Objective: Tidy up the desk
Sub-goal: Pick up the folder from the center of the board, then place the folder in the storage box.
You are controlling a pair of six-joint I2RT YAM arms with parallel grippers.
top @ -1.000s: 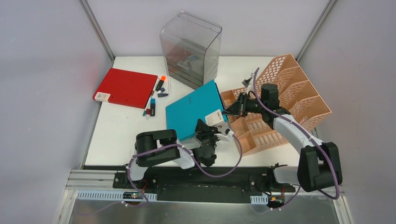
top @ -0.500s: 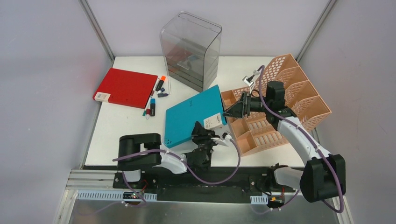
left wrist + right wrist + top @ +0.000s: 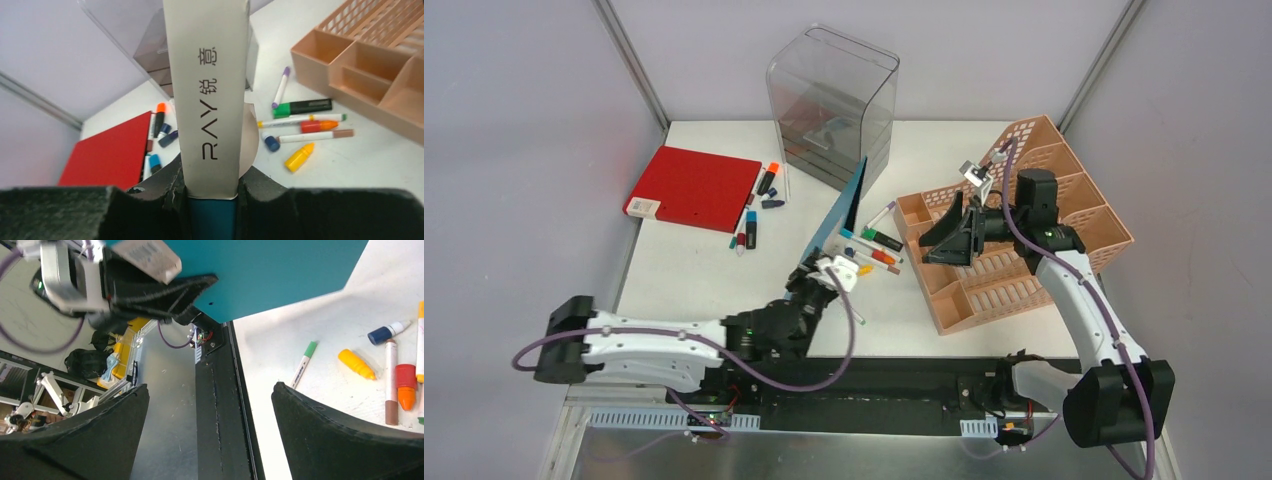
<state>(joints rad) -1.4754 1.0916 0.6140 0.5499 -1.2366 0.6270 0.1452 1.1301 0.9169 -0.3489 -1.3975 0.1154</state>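
White tabletop (image 3: 694, 270) lies flat, its long axis running left to right beneath both arms and under the peach rack (image 3: 1044, 200). Left of the rack, the left claw (image 3: 829, 272) is clamped on an upright teal folder (image 3: 842, 210). The right claw (image 3: 934, 245) hangs at the rack's left edge, above the tabletop, fingers wide apart and holding nothing.
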